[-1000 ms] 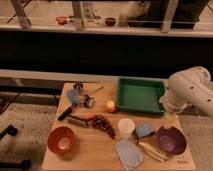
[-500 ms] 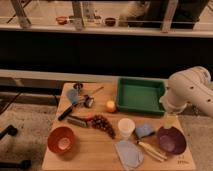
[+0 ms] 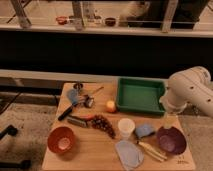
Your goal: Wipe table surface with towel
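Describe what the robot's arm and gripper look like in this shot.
The arm is built of smooth, rounded, off-white housings that bulge at the joints. No cables show on it, only small dark dots. The gripper is the pale end piece below the arm, between the green tray and the purple bowl. Its finer detail cannot be made out.

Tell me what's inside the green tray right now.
The green tray shows only its bare green floor; nothing lies in it. The arm overlaps its right rim, so that corner is unseen. The gripper hangs just beyond that rim, near the purple bowl.
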`<state>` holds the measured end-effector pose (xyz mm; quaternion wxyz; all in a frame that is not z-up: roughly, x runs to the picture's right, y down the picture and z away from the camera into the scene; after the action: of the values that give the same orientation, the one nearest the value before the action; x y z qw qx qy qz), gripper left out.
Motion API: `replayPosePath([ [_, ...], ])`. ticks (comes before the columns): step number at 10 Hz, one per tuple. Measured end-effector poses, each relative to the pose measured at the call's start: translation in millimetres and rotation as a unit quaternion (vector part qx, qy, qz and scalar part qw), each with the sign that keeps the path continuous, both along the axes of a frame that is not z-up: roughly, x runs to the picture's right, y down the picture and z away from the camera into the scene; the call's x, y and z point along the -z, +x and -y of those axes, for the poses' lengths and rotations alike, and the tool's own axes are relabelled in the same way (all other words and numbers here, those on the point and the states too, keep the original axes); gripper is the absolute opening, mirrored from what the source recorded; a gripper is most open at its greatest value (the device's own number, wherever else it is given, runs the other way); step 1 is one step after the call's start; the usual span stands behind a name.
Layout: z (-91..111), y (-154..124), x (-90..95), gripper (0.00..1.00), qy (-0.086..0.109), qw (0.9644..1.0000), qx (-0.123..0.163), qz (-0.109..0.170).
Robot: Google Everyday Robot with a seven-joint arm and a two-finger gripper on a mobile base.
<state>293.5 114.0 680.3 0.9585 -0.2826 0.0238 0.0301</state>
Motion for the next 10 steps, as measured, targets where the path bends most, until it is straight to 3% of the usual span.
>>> replayPosePath([
  [10,-27.2,2.7,6.8,0.80,-0.001,0.9999,-0.008,0.015],
])
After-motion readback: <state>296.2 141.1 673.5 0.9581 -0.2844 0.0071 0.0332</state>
